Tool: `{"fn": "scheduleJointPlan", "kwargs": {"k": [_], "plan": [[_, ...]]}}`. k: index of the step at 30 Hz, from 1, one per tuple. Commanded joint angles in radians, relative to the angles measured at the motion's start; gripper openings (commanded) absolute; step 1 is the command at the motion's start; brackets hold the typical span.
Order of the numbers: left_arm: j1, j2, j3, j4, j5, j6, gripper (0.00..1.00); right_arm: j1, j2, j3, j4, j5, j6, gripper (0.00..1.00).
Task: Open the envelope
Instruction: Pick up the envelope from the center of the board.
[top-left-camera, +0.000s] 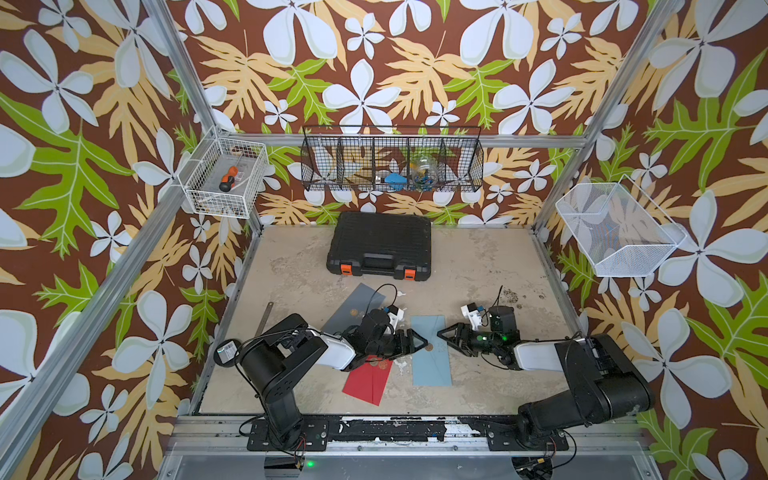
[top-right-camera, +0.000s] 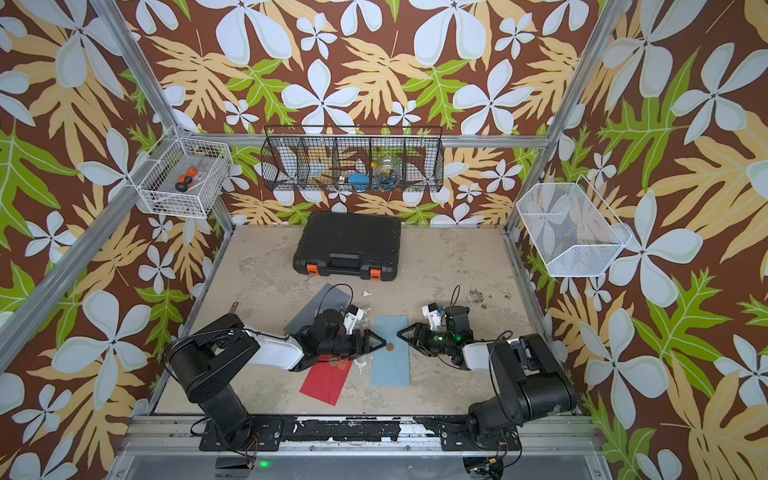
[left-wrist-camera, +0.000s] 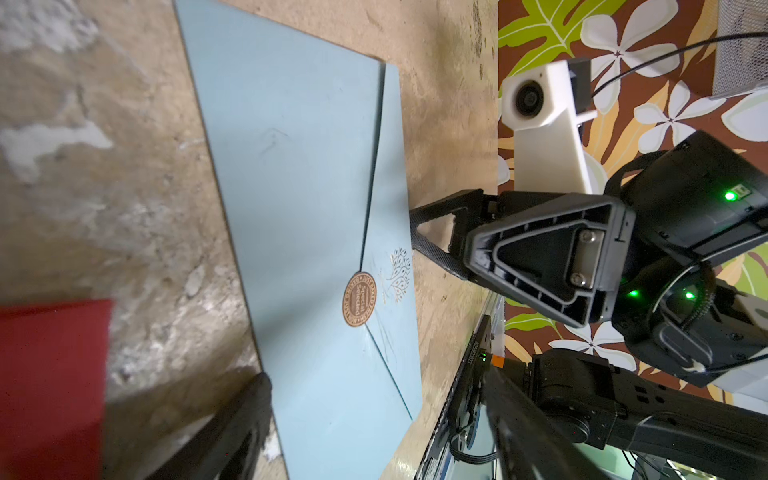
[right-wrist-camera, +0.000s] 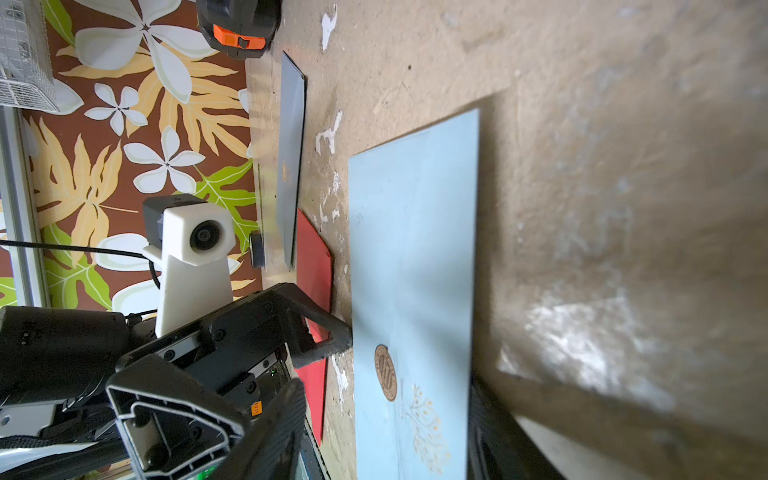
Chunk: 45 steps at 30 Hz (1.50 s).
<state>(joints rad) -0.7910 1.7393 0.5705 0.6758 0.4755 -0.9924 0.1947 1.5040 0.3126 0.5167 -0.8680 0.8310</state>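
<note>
Lying nearest the robot's base, a red envelope (top-left-camera: 368, 382) sits flat and partly under the left arm; I judge it is not part of the job. Just beyond it, to the right, is the light blue envelope (top-left-camera: 432, 368), flat on the table (top-left-camera: 478, 270) with its long side running away from the base. Its flap is closed and held by a round brown seal (left-wrist-camera: 359, 299), so the opening proper has not begun.

The two tools face each other across this envelope. The left gripper (top-left-camera: 424, 343) has its jaws spread and holds nothing. In the right wrist view its lower finger reaches the envelope's left edge, but I cannot tell whether it presses down. The right gripper (top-left-camera: 440, 332) hovers just beside the opposite edge, where the flap folds. Its jaws also stand apart, with nothing between them.

The step in hand looks like the approach and bracing. The next move probably calls for one tool to pin the paper while the other works a fingertip under the flap's edge beside the seal and peels it back. Thin paper lying flush gives little to catch.

Farther back lies a grey envelope (top-left-camera: 359, 301), then a closed black tool case (top-left-camera: 380, 245), with wire baskets (top-left-camera: 392, 160) on the wall behind.
</note>
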Motion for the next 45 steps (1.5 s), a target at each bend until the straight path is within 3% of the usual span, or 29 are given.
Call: {"fn": "scheduleJointPlan", "kwargs": {"k": [1,12,22,24,32,38,45], "plan": [[-0.001,0.013,0.003,-0.063,-0.004,0.006,0.83,0.0,0.014,-0.009,0.063,-0.018,0.022,0.61],[0.0,0.012,0.003,-0.072,-0.012,0.005,0.83,0.0,0.029,-0.014,0.046,0.013,0.013,0.56],[0.0,0.017,0.003,-0.07,-0.014,0.003,0.83,0.0,0.028,-0.004,0.047,0.001,-0.02,0.27],[0.0,0.016,0.005,-0.071,-0.013,0.003,0.83,0.0,0.03,-0.003,0.051,-0.005,-0.015,0.26],[0.001,-0.009,-0.003,-0.068,-0.028,0.012,0.83,0.0,0.016,0.001,0.031,0.012,-0.026,0.0],[-0.001,-0.06,-0.004,-0.071,-0.046,0.036,0.83,0.0,-0.062,0.016,-0.028,0.048,-0.067,0.0],[-0.002,-0.259,-0.006,-0.147,-0.169,0.14,0.85,0.0,-0.272,0.019,-0.078,0.103,-0.105,0.0]]}}
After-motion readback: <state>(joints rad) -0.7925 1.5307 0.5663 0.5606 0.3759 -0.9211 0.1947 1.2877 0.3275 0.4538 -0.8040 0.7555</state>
